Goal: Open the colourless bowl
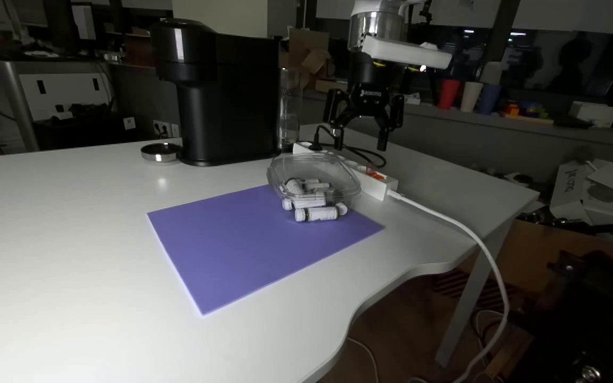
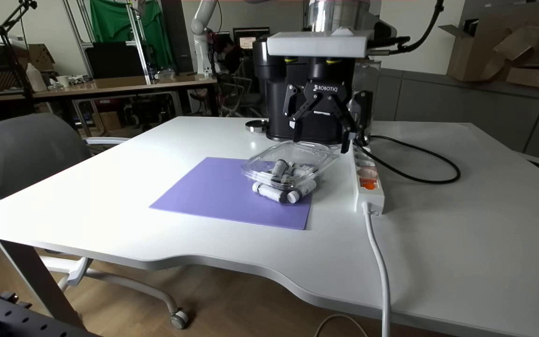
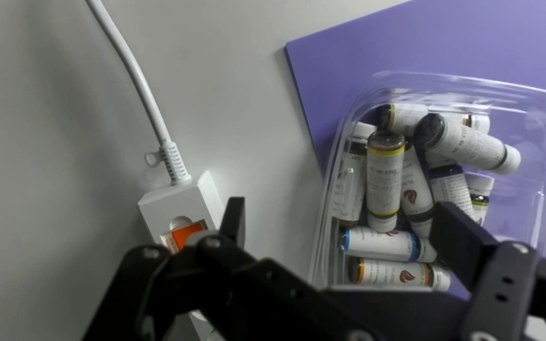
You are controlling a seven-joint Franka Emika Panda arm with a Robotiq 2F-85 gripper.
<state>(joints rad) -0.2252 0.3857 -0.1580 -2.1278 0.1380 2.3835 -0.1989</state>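
The colourless bowl is a clear plastic container (image 1: 314, 165) at a corner of the purple sheet. It also shows in an exterior view (image 2: 304, 149) and in the wrist view (image 3: 514, 87). Several small white-labelled bottles (image 3: 386, 177) lie in it. I cannot tell whether a clear lid covers it. My gripper (image 1: 361, 141) is open and empty, pointing down above the table beside and behind the bowl; it also shows in an exterior view (image 2: 322, 138). In the wrist view the open jaws (image 3: 349, 232) straddle one bowl wall, with one finger over the bottles and one outside.
A white power strip (image 2: 370, 196) with an orange switch lies close beside the bowl, with a white cable (image 1: 445, 217) and a black cable (image 2: 419, 175). A tall black machine (image 1: 226, 96) and a round metallic dish (image 1: 161, 152) stand behind. The purple sheet (image 1: 242, 244) extends away from the bowl.
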